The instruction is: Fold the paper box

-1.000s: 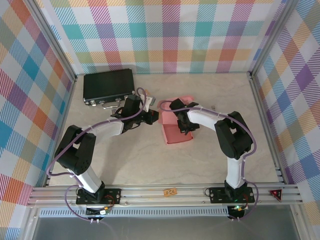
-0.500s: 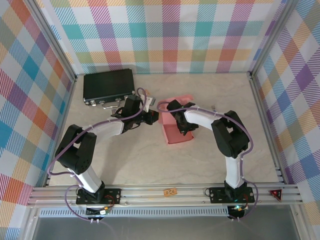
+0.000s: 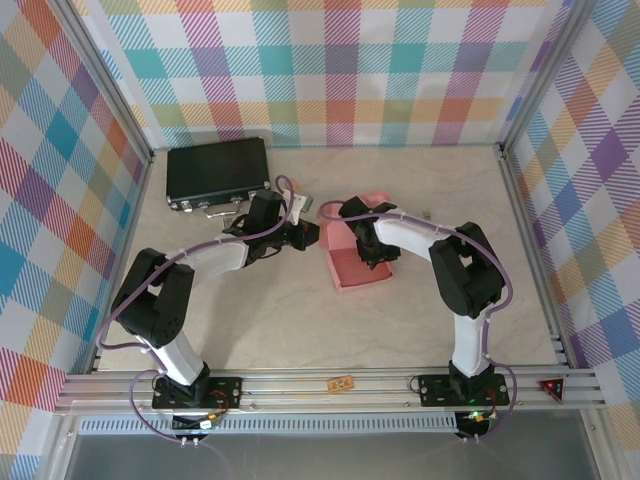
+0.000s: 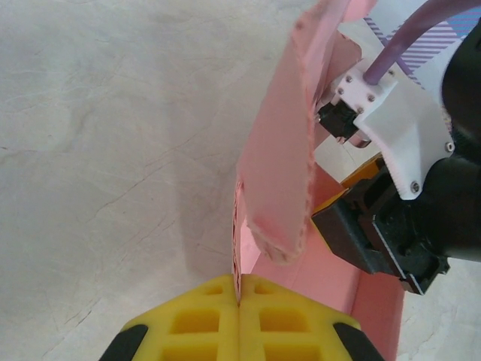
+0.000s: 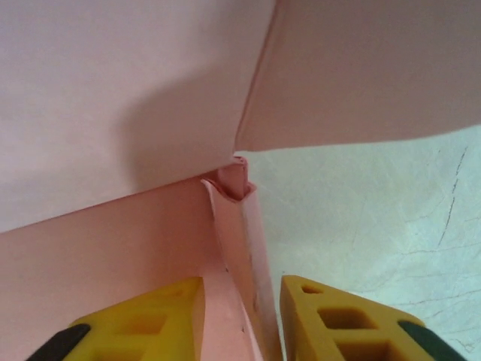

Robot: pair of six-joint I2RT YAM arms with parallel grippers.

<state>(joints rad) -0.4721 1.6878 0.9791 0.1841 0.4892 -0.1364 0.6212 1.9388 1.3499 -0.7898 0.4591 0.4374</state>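
The salmon-pink thin-card paper box (image 3: 358, 270) lies mid-depth on the bench (image 3: 250, 310), between the two arms. It is partly erected, with the floor flat and the walls raised.

The left fingers (image 4: 197, 325) are fully closed, pinching the upper edge of the box's left wall. A loose flap stands above the pinch. The right fingers (image 5: 169, 308) stand part open astride a rolled-over wall at an inside corner and do not clamp it.

A black hard rectangular case (image 3: 218, 172) sits at the far left, well apart.

Judged step in hand: wall forming. The next move calls for the left fingers to open and let go of the wall without creasing the card.
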